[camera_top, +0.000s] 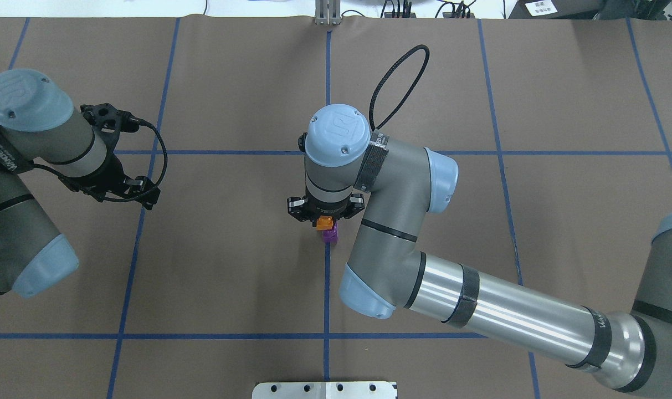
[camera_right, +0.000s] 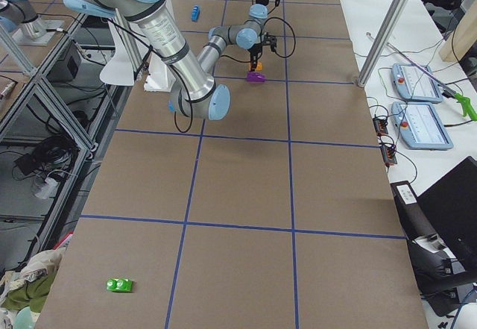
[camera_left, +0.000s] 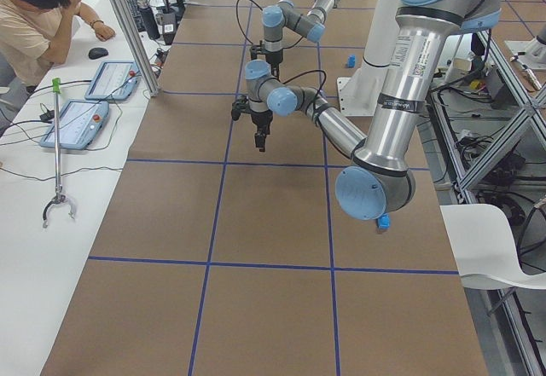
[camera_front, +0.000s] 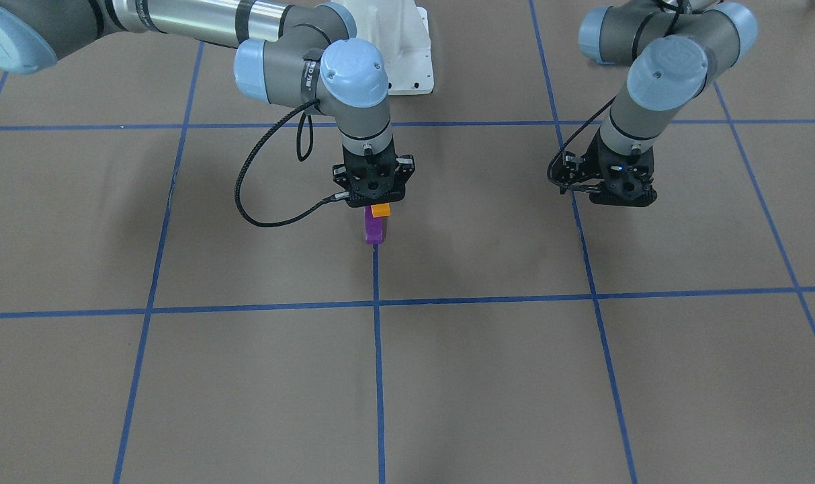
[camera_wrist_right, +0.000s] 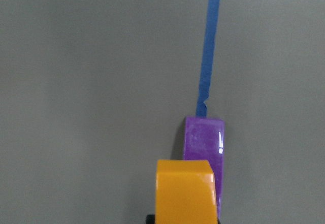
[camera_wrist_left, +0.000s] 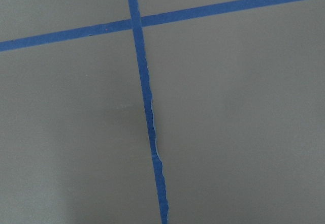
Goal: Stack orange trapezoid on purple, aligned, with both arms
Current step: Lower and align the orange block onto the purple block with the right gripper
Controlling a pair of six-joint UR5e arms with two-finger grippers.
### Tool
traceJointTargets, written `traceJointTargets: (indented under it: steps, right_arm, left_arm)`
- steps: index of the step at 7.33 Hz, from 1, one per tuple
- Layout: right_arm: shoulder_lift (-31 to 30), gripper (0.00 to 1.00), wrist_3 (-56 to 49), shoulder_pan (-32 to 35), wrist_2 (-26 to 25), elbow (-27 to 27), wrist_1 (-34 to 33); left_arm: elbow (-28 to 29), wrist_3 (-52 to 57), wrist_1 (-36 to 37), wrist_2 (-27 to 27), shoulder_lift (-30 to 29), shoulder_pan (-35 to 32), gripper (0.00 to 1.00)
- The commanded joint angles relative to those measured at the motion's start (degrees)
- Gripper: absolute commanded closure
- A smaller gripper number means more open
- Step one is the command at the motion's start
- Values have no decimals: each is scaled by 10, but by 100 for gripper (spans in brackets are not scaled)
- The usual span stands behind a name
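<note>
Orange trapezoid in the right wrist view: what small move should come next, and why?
Probably nudge the right pincer sideways until the orange trapezoid is squarely above the purple block, then lower. In the right wrist view, orange sits offset from purple, overlapping only partly.

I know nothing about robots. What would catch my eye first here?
A bright orange trapezoid, held by the right arm near the middle of the table, right over a purple block at a blue tape line. Then the big grey arms with light-blue caps; the left arm hangs apart, off to the side.
</note>
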Motion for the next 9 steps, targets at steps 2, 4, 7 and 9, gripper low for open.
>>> traceJointTargets:
  steps: [2,4,7,9]
  right_arm:
    - [-1,100,0,3,-8,0,-3]
    - [-2,100,0,7,-8,1,-23]
    - [-4,100,0,-4,-13,0,-23]
    - [-4,100,0,-5,-14,0,-21]
  left_arm:
    - [0,-5,0,0,-1,1,0]
    - [0,-7,0,0,-1,2,0]
    - [1,-7,0,0,-1,3,0]
    - [1,-7,0,0,-1,3,0]
